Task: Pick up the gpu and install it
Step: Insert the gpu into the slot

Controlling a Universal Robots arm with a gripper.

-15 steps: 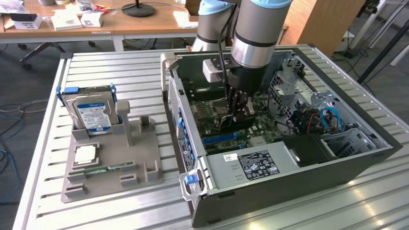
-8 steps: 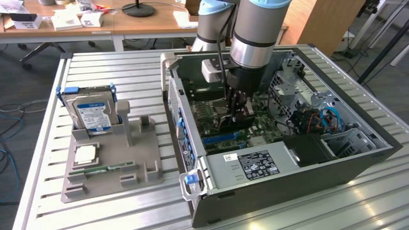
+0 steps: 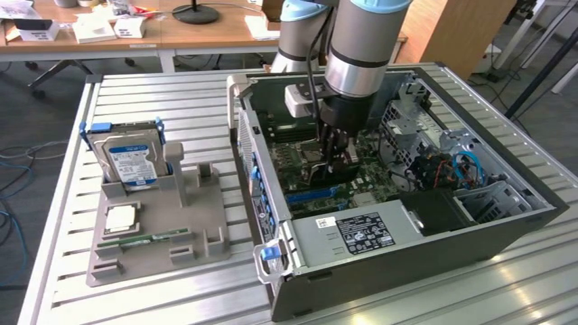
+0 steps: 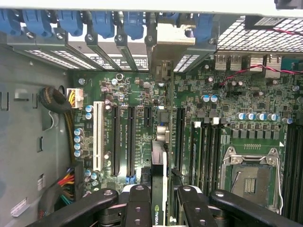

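Note:
My gripper [image 3: 327,161] reaches down into the open computer case [image 3: 505,230], over the green motherboard [image 3: 312,183]. It is shut on the gpu [image 4: 160,163], which I see edge-on as a thin upright card between the two black fingers [image 4: 137,205]. The card's silver end bracket [image 4: 163,71] points toward the row of rear slot covers with blue latches [image 4: 104,21]. The card hangs above the long black expansion slots [image 4: 130,142]; whether it touches a slot cannot be told. In the exterior view the gpu [image 3: 318,177] is a dark sliver under the fingers.
A grey fixture [image 3: 194,223] on the exterior view's left holds a hard drive [image 3: 131,159], a processor chip [image 3: 120,218] and a green memory stick [image 3: 146,238]. Inside the case are the power supply [image 3: 361,233], the drive cage [image 3: 492,200], the processor socket [image 4: 248,177] and cable bundles [image 4: 61,106].

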